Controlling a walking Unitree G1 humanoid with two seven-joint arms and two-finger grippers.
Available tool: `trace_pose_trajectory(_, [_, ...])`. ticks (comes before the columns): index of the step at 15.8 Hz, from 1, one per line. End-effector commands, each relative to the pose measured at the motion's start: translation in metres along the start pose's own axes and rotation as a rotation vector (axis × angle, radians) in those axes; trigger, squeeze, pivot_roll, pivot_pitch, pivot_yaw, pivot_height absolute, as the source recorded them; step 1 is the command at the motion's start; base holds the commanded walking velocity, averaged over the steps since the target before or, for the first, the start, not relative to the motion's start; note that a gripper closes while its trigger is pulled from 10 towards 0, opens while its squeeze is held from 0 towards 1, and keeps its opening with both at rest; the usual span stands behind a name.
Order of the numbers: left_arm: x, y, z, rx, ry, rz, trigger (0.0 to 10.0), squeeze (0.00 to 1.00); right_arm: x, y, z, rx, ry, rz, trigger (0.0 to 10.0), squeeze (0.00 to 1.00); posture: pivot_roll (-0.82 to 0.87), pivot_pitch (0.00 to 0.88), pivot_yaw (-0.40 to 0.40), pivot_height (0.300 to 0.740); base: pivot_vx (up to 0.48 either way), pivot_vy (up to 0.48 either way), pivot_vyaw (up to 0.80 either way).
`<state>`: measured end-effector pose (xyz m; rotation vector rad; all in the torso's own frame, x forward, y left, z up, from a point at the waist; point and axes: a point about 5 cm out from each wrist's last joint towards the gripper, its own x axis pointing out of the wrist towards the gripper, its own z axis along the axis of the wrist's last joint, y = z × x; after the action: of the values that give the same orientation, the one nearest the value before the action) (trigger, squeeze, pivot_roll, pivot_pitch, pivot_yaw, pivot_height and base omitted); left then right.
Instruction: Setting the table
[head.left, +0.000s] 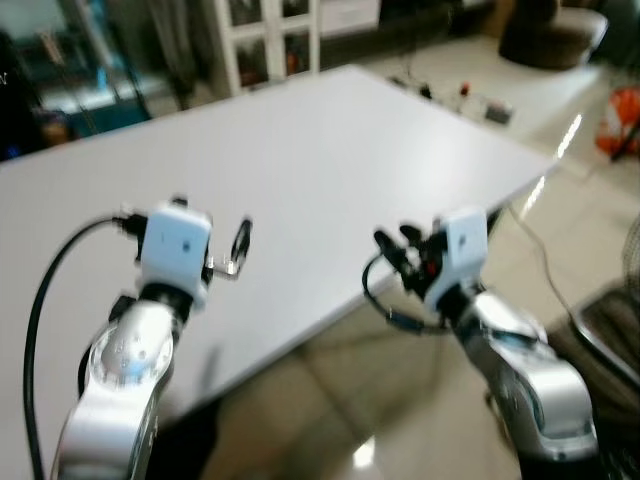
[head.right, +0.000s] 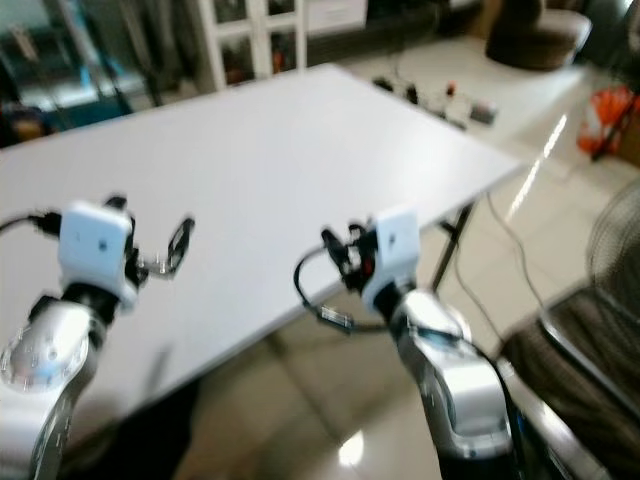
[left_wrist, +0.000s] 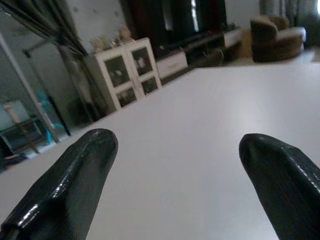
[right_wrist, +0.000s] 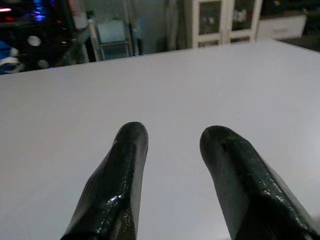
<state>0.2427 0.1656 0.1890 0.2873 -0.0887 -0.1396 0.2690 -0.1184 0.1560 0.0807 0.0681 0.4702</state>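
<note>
Both silver arms are held out in front, over the near edge of a big white table (head.left: 320, 150). The left gripper (left_wrist: 177, 150) is raised well above the table top, and its 2 black fingers (left_wrist: 75, 180) are spread wide apart with nothing between them. The right gripper (right_wrist: 172, 137) is held at the table's near edge, by the corner, and its 2 fingers (right_wrist: 125, 170) are parted by a small gap, also with nothing held. Each wrist is capped with a white box, and a black cable (head.left: 45, 290) is looped from the left arm. No words or labels can be read on the arms or the table; the pictures are too blurred. A white cabinet (left_wrist: 127, 72) with glass doors is seen past the far side of the table, and a brown seat (left_wrist: 277, 37) stands further off. A shiny tiled floor (head.left: 400, 400) is seen below the right arm.
</note>
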Motion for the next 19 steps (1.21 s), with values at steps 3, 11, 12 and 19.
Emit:
trace_pose_trajectory(3, [-0.001,0.004,-0.002,0.019,0.004,0.004,10.0,0.0,0.0,0.005,0.003,-0.006,-0.019,0.046,10.0,0.0,0.03,0.011,-0.041,0.74,0.0,0.48,0.8])
trace_pose_trajectory(11, [-0.005,0.0,-0.003,0.034,0.005,-0.011,10.0,0.0,-0.005,0.005,-0.002,-0.018,-0.012,0.089,10.0,0.0,0.04,0.0,-0.043,0.74,0.0,0.48,0.8])
trace_pose_trajectory(12, [-0.005,-0.001,-0.003,0.037,0.004,-0.012,10.0,0.0,-0.005,0.004,-0.003,-0.018,-0.012,0.09,10.0,0.0,0.04,0.0,-0.044,0.74,0.0,0.48,0.8])
trace_pose_trajectory(19, [-0.004,-0.003,-0.002,0.047,-0.003,-0.027,10.0,0.0,-0.011,0.003,-0.007,-0.023,-0.013,0.105,10.0,0.0,0.04,0.0,-0.036,0.74,0.0,0.48,0.8])
